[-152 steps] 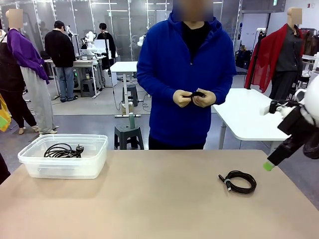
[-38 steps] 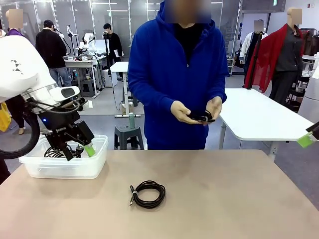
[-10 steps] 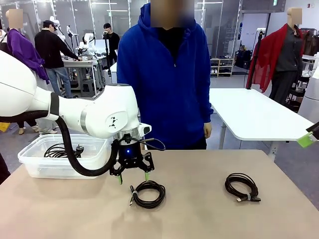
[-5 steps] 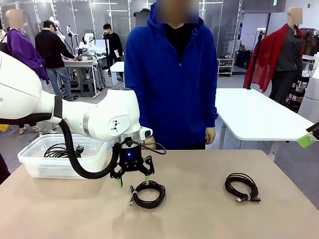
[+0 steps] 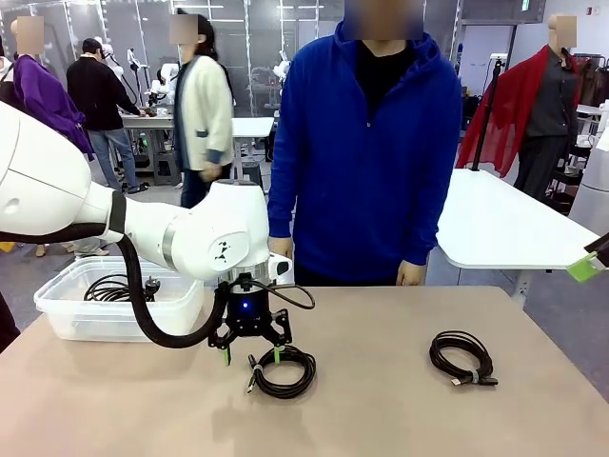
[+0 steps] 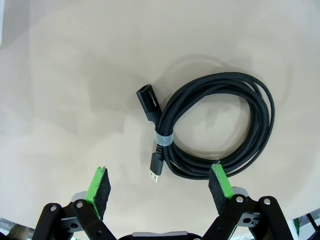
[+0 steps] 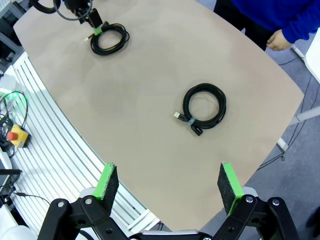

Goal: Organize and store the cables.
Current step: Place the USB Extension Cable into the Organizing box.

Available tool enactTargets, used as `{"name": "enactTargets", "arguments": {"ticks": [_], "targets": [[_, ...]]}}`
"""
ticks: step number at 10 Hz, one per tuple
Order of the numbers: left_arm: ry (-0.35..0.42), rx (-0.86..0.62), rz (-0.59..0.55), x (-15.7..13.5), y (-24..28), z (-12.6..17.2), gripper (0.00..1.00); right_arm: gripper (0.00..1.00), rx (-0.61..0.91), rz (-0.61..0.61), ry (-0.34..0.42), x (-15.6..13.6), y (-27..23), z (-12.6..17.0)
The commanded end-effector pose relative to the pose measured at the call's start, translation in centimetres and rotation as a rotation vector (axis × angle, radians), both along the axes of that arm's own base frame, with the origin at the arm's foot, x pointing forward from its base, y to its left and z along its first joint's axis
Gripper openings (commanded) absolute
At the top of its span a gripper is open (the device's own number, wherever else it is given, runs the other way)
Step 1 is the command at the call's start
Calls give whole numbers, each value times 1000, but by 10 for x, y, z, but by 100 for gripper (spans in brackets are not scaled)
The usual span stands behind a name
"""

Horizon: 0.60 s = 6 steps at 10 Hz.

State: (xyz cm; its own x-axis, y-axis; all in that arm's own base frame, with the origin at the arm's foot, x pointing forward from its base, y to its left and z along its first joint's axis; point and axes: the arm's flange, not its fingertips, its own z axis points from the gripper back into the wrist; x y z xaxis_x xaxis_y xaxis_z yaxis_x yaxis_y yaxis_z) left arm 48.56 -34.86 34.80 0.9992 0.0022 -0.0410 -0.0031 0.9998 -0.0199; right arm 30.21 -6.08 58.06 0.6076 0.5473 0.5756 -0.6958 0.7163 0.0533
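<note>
Left gripper [image 5: 251,356] hangs, jaws wide apart, over the coiled cable [image 5: 308,373] on the worktop [image 5: 381,419]. Its tied stretch lies between the pads, loop spilling past one. Right gripper [image 7: 170,185], jaws also spread, is well off.

Front view: sitting low on the robot's side, facing across the table [image 5: 400,419] at the person [image 5: 371,162] standing at its far edge.
Left wrist view: pointing straight down from close above, the left gripper [image 6: 159,176] framing one coiled cable [image 6: 262,120].
Right wrist view: looking down from high up, taking in most of the tabletop and a second coil [image 7: 221,107].
Shared: front and right wrist views are both showing the two coils; the left wrist's coil is appearing in all three.
</note>
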Motion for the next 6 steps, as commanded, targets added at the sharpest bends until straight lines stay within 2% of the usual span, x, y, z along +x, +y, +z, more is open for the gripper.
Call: {"name": "enactTargets", "arguments": {"ticks": [1,6], "targets": [[1,25,-45,3,1,-5,100,100,16,-1,-1,0,1,0],[-41,8,-44,9,5,-18,100,100,16,-1,-1,0,1,0]]}}
